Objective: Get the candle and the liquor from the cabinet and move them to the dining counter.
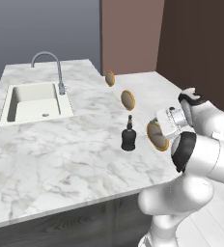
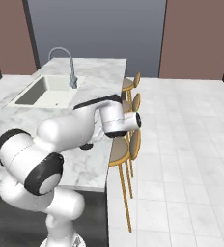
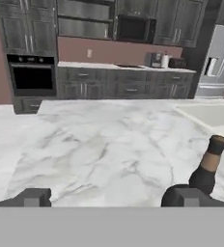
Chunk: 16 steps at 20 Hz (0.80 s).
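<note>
Black liquor [image 1: 128, 138] upright on dining counter [image 1: 61, 154]

Liquor [image 1: 128, 139] seen upright on the marble desk [image 1: 61, 159], near its right edge, just beside a stool [image 1: 157, 135]. Sink [image 1: 34, 102] set far left.

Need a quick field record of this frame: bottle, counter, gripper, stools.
bottle: squat black liquor bottle upright on the counter, near its stool-side edge
counter: white grey-veined marble dining counter with inset sink and curved faucet
gripper: two-finger gripper open, holding nothing, bottle beside one fingertip in the hand view
stools: tan round stools along the counter edge
</note>
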Motion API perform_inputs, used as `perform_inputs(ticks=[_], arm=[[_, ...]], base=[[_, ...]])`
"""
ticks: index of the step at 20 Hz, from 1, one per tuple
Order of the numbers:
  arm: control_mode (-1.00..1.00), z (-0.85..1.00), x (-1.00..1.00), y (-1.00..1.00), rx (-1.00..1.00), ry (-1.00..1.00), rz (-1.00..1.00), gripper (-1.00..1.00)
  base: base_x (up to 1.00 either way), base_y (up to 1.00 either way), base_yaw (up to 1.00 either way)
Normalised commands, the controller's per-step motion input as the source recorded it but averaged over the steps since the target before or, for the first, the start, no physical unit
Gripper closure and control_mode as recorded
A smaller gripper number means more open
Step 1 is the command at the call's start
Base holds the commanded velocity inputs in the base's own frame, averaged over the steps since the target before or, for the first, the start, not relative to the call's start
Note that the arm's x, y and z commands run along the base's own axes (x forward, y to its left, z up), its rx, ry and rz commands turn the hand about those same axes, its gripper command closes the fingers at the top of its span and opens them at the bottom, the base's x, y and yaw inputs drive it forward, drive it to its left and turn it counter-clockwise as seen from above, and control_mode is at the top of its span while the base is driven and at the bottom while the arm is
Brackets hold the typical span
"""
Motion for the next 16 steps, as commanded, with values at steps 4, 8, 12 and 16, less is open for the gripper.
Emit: perform_inputs(ticks=[4,8,12,16], arm=[[-1.00,0.24,-0.57,0.05,0.10,0.02,-0.45,-1.00],[-1.00,0.23,-0.38,0.03,0.00,0.13,-0.47,-1.00],[-1.00,0.29,-0.39,0.02,0.00,0.08,-0.41,-1.00],[-1.00,0.36,-0.33,0.09,-0.04,0.24,-0.26,-1.00]], base=[[0.00,0.00,0.00],[0.00,0.00,0.00],[0.00,0.00,0.00],[0.00,0.00,0.00]])
